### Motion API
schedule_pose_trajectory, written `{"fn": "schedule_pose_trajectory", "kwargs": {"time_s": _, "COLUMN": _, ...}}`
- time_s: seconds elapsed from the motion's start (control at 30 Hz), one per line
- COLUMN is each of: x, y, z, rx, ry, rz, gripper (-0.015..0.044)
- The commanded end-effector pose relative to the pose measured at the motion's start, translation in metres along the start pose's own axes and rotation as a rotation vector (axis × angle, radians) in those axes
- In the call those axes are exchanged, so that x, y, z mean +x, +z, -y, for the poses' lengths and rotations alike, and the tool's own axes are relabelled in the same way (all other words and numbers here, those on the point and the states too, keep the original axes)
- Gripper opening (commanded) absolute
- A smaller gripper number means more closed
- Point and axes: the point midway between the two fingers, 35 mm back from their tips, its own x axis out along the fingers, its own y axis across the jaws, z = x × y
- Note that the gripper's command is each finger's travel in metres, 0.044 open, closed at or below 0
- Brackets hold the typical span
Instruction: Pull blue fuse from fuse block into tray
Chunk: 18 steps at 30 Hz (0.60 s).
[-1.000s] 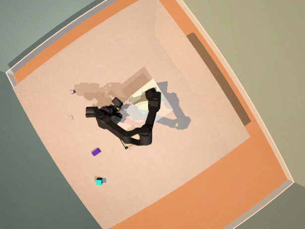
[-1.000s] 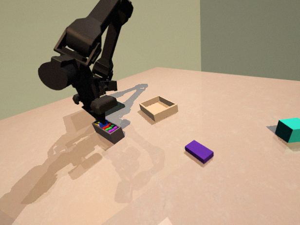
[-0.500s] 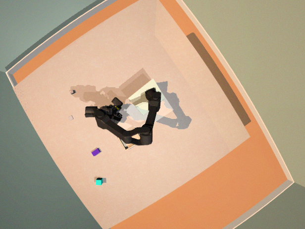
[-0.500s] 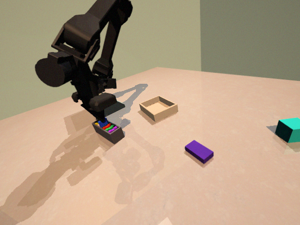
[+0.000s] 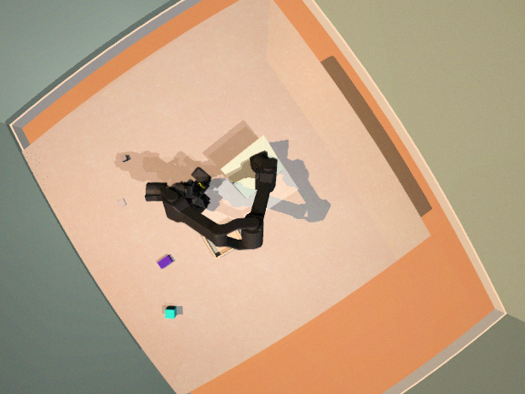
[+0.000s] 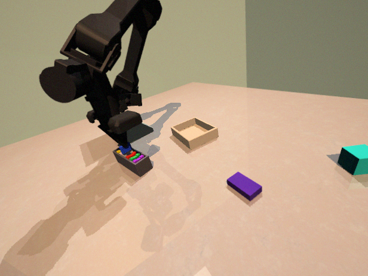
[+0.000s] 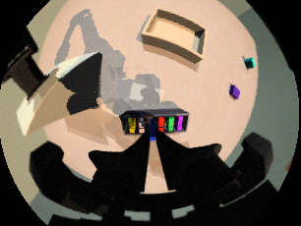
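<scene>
Jaws clamped on the blue fuse above the fuse block

The gripper (image 6: 125, 144) points down with its jaws closed on the blue fuse (image 6: 125, 148), which sits higher than the other fuses just above the dark fuse block (image 6: 135, 165) directly below. In the wrist view the blue fuse (image 7: 151, 138) shows between the finger tips, with the block (image 7: 154, 121) just beyond. The tray (image 6: 195, 132) stands apart on the surface (image 6: 269, 233), past the jaws; a purple block (image 6: 244, 185) and a teal cube (image 6: 355, 158) lie farther off.
</scene>
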Motion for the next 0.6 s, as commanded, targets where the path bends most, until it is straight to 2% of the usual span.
{"fn": "schedule_pose_trajectory", "kwargs": {"time_s": 0.0, "x": -0.0026, "y": -0.0002, "z": -0.0002, "rx": -0.005, "ry": 0.004, "rz": -0.003, "gripper": 0.0}}
{"fn": "schedule_pose_trajectory", "kwargs": {"time_s": 0.57, "x": -0.0107, "y": 0.0001, "z": -0.0006, "rx": -0.004, "ry": 0.003, "rz": -0.002, "gripper": 0.0}}
